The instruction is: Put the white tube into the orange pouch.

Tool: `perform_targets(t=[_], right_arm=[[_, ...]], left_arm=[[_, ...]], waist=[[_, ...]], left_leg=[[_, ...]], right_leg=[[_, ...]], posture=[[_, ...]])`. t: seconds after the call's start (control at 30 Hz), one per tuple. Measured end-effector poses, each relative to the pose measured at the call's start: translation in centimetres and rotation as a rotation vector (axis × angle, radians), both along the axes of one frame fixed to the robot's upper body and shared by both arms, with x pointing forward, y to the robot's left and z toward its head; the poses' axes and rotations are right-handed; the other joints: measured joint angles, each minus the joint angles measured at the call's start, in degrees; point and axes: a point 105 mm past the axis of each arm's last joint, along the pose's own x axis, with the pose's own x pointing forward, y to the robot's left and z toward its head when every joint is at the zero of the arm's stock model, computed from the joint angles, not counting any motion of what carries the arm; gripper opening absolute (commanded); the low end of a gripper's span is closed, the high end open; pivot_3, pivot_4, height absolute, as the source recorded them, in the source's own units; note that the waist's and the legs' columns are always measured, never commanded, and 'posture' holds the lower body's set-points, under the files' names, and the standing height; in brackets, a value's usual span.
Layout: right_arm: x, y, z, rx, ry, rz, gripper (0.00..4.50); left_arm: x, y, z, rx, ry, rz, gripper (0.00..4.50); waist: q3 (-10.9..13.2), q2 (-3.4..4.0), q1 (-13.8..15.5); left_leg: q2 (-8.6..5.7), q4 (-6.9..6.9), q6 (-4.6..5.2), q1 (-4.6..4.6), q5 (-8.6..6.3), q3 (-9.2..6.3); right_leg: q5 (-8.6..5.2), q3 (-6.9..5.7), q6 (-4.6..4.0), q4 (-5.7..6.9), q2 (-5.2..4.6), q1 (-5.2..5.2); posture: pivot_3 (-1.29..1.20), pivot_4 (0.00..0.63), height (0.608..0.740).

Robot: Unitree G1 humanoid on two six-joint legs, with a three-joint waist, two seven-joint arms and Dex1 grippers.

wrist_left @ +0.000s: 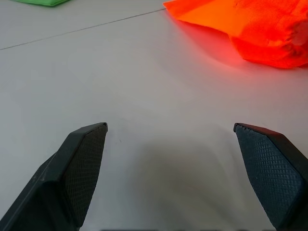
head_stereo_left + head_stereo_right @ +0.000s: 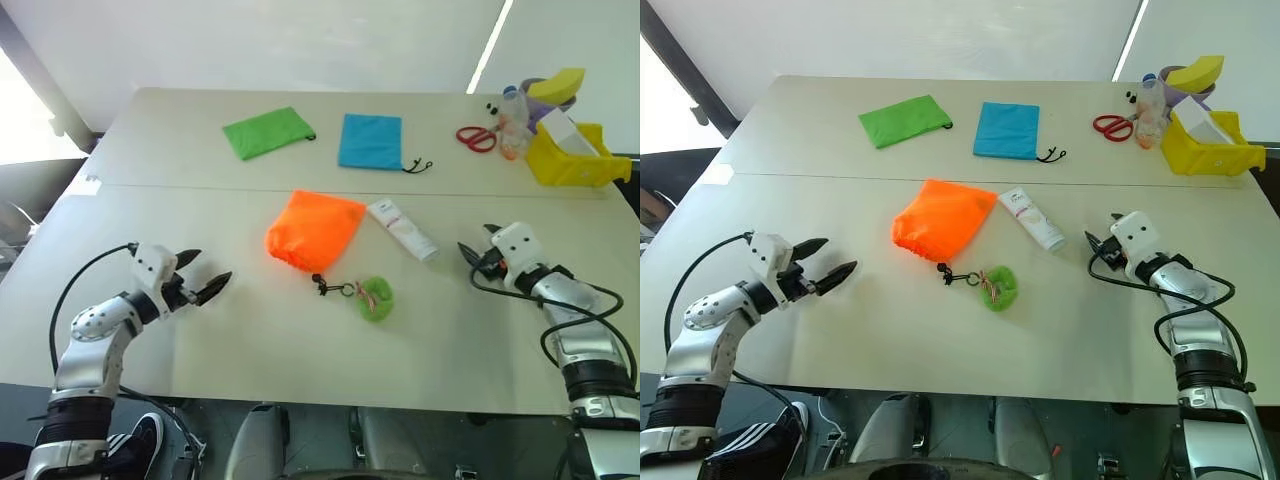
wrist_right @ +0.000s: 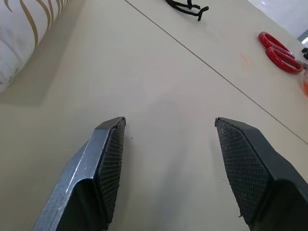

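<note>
White plastic squeeze tube [image 2: 402, 229] with the reddish print is lying flat on the pale tabletop [image 2: 250, 330], a bit ahead of the right gripper [image 2: 1098, 245] and off toward its inner side, not touching it. Bright orange fabric drawstring pouch [image 2: 313, 230] sits just beside the tube, between the two grippers, its fuzzy green pom-pom [image 2: 375, 298] nearer the robot. Left gripper [image 2: 202, 275] hovers near the pouch, fingers spread wide, nothing in them. Right one's fingers are apart too, empty.

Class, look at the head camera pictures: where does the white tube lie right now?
The white tube lies flat on the table near its middle, just right of the orange pouch, between it and the right hand.
</note>
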Motion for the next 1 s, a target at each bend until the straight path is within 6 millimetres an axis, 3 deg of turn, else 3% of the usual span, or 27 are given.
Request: perform_targets(t=[0.73, 1.0], right_arm=[[0.01, -0.03, -0.02, 0.005, 0.002, -0.004, 3.08], [0.02, -0.01, 0.02, 0.065, 0.012, -0.009, 3.08]], left_arm=[[0.12, -0.13, -0.32, -0.007, -0.037, -0.031, 4.50], [0.39, -0.66, 0.63, -0.003, -0.084, -0.080, 4.50]], waist=[[0.0, 0.00, 0.0], [0.0, 0.00, 0.0]], left_leg=[[-0.01, 0.00, 0.00, 0.00, 0.00, 0.01], [-0.01, 0.00, 0.00, 0.01, 0.00, 0.01]], right_leg=[[0.00, 0.00, 0.00, 0.00, 0.00, 0.00], [0.00, 0.00, 0.00, 0.00, 0.01, 0.00]], posture=[[0.00, 0.150, 0.740], [0.00, 0.150, 0.740]])
